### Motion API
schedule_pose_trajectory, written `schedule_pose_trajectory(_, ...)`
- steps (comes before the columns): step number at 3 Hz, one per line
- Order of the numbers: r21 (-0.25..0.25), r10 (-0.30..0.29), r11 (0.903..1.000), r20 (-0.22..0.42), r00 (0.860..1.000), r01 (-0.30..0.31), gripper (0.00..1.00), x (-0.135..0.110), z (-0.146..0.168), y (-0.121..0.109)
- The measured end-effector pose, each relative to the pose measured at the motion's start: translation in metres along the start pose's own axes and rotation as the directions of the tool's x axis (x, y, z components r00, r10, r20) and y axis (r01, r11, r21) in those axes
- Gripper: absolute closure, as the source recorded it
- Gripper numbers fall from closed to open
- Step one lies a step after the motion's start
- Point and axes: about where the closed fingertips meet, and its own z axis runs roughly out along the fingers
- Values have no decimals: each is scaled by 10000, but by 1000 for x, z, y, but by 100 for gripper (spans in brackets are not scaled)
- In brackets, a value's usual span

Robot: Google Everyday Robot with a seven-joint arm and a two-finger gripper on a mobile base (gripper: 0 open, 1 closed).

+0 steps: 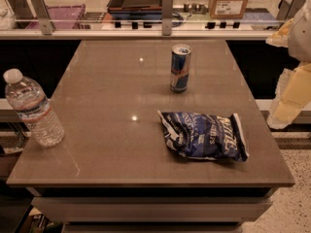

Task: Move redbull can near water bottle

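The redbull can [180, 68] stands upright on the brown table [107, 96], right of centre toward the far edge. It is blue and silver with a silver top. The water bottle [34, 111] stands at the table's left edge, clear and ribbed, with a white cap and a pale label band. Can and bottle are far apart, with bare tabletop between them. My gripper [287, 98] is a pale white-and-yellow shape at the right edge of the view, off the table's right side, well to the right of the can and touching nothing.
A dark blue chip bag [204, 136] lies flat on the table in front of the can, toward the right. Behind the table runs a counter with a rail [165, 13], trays and a cardboard box [228, 1]. Speckled floor shows at the lower right.
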Motion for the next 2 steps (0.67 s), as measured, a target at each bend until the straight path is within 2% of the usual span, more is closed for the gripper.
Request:
schedule_pose_trajectory(1,0,0,10000,0,10000,0,0,0,0,0)
schedule_pose_trajectory(2,194,231,9995,336,9992,-237,0,-1,0,-3)
